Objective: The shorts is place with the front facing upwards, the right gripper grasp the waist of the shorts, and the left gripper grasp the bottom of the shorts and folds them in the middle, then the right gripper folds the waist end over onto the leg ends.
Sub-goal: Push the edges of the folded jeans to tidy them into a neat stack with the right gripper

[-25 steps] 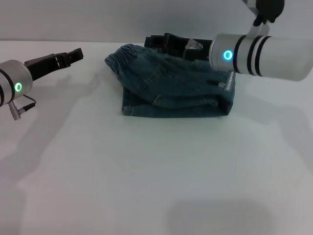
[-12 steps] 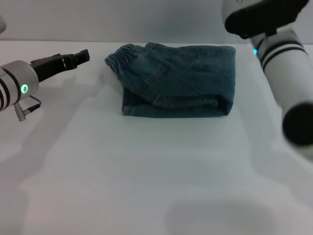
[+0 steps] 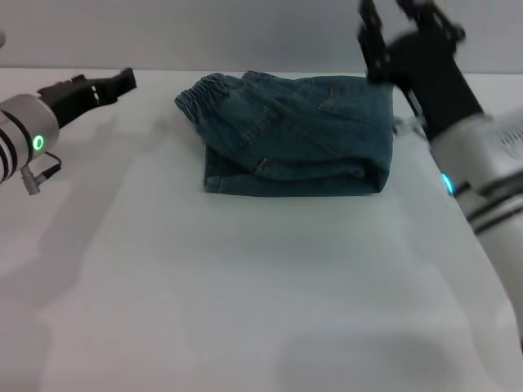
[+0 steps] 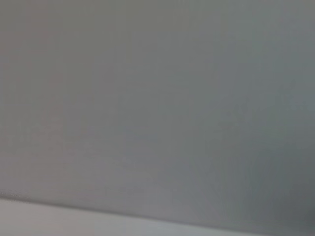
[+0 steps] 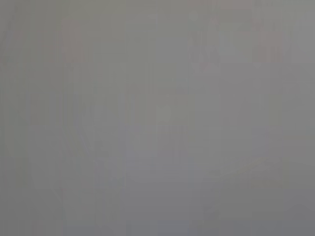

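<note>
The shorts (image 3: pixel 298 135) are seen folded into a compact rectangular bundle on the white table (image 3: pixel 245 294). The gathered elastic waistband (image 3: pixel 204 96) lies on top at the bundle's far-left corner, and a rounded fold runs along the bundle's right edge. The near edge shows stacked denim layers; the leg ends cannot be told apart from the other layers there.

The right gripper (image 3: pixel 396 15) is raised above the table, just beyond the far-right corner of the shorts. Its dark fingers (image 3: pixel 368 28) are spread apart and point upward, with nothing between them. The denim lies just to the left of and below this gripper, apart from it. The grey arm segment with its blue light ring extends from the gripper toward the near right.

The left gripper (image 3: pixel 122 79) is held off to the left, with the waistband well to its right and no cloth touched. Its dark fingers are wide open; nothing is gripped. A green light ring (image 3: pixel 37 144) is noted on the arm behind it.

The left wrist view shows only a plain grey surface with a pale strip at one edge. The right wrist view shows plain grey only.
</note>
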Available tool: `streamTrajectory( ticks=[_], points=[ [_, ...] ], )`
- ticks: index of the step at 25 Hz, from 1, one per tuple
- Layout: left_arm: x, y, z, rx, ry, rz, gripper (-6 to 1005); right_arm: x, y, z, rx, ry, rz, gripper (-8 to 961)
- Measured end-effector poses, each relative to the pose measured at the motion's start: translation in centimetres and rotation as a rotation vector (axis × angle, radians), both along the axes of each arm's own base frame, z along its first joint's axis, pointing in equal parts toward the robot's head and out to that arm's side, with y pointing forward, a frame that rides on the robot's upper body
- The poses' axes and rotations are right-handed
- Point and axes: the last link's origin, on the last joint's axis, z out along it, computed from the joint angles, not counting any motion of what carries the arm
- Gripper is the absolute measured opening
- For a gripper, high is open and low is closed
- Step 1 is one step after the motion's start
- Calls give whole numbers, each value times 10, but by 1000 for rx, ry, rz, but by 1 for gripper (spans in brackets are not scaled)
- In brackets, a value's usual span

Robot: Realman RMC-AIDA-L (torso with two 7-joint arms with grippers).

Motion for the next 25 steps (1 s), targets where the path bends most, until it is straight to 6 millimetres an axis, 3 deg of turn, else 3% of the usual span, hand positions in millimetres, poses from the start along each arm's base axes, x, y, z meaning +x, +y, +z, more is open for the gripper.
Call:
streamTrajectory(
  ticks=[6,9,14,19,25],
  points=[
    [7,-3,-1,120,60,-38,829,40,-26,-11,-142,149,-128,393],
    [15,-11,-7,240,73,-66,829,55,-31,-16,-208,193,-181,168],
    [31,-45,-21,534,178,-305,829,64,-35,-25,-267,163,-226,-2],
    [39,-59,-19,643,172,-527,829,70,-32,-31,-307,118,-261,1],
    [16,-57,-28,549,125,-442,829,81,-31,-41,-377,82,-342,5]
  ],
)
